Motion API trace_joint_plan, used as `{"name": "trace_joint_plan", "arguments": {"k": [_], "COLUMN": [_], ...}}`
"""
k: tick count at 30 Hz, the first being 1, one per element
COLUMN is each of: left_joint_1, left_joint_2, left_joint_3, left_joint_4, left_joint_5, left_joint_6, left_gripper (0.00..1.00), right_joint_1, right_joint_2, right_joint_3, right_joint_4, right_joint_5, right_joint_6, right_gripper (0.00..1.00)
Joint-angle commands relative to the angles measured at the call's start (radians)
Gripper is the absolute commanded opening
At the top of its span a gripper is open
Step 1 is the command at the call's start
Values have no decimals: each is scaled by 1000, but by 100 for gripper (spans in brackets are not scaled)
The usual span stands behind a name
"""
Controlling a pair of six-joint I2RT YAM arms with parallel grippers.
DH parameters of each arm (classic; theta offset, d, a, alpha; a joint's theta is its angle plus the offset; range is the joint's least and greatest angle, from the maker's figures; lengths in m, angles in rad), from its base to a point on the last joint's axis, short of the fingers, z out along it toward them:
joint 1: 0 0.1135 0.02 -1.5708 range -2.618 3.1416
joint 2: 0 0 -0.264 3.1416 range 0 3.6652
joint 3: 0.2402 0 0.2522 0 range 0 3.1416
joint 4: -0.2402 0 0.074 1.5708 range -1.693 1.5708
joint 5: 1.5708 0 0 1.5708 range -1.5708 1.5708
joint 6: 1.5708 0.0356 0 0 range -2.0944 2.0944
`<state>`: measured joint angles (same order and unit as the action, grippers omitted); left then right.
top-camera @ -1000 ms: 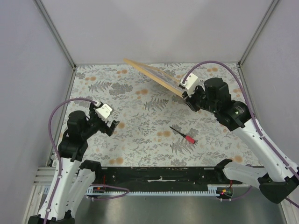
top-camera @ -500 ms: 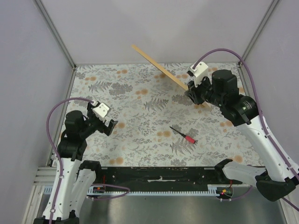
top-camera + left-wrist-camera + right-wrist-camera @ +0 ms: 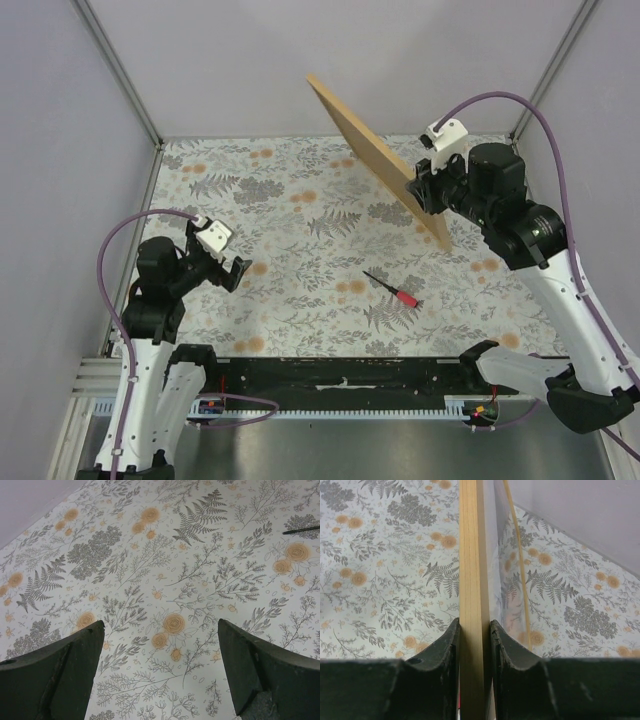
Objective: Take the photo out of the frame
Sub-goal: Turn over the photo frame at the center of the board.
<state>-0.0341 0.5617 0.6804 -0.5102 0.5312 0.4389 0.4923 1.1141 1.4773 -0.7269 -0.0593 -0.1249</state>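
Note:
My right gripper point(image 3: 418, 190) is shut on the edge of the frame point(image 3: 372, 152) and holds it in the air, tilted up over the back right of the table, its brown back board facing the top camera. In the right wrist view the frame's tan wooden edge point(image 3: 473, 555) runs straight up between my gripper point(image 3: 473, 630), with the clear glass pane to its right. The photo is hidden. My left gripper point(image 3: 236, 268) is open and empty above the left of the table, and in the left wrist view my left gripper point(image 3: 160, 630) has only cloth under it.
A small screwdriver with a red handle point(image 3: 394, 290) lies on the floral tablecloth point(image 3: 300, 250) right of centre; its dark tip shows in the left wrist view point(image 3: 301, 529). Grey walls close off the back and both sides.
My right gripper has lifted the frame and rolled it from nearly edge-on, turning its brown back toward the top camera. The left arm has barely moved.

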Motion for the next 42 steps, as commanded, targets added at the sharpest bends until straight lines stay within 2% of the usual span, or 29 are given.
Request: {"name": "trace_joint_plan", "arguments": {"k": [1, 6, 10, 20, 27, 42], "left_joint_1": [10, 17, 17, 23, 26, 26], "left_joint_2": [-8, -8, -8, -17, -20, -22], "left_joint_3": [13, 10, 8, 5, 4, 2], "left_joint_4": [-2, -1, -1, -1, -1, -1], "left_joint_5": [32, 44, 47, 53, 59, 67], "left_joint_6": [-19, -16, -14, -14, -11, -9], "left_gripper": [100, 100, 100, 100, 100, 100], "right_joint_1": [-4, -4, -4, -49, -159, -518], "right_joint_2": [-5, -2, -13, -51, -66, -129], "right_joint_3": [80, 116, 136, 61, -14, -196], "right_joint_4": [109, 109, 129, 176, 173, 193], "right_joint_5": [53, 53, 121, 259, 245, 4], "right_joint_6": [71, 82, 90, 113, 123, 99], "right_gripper": [0, 0, 0, 0, 0, 0]}}
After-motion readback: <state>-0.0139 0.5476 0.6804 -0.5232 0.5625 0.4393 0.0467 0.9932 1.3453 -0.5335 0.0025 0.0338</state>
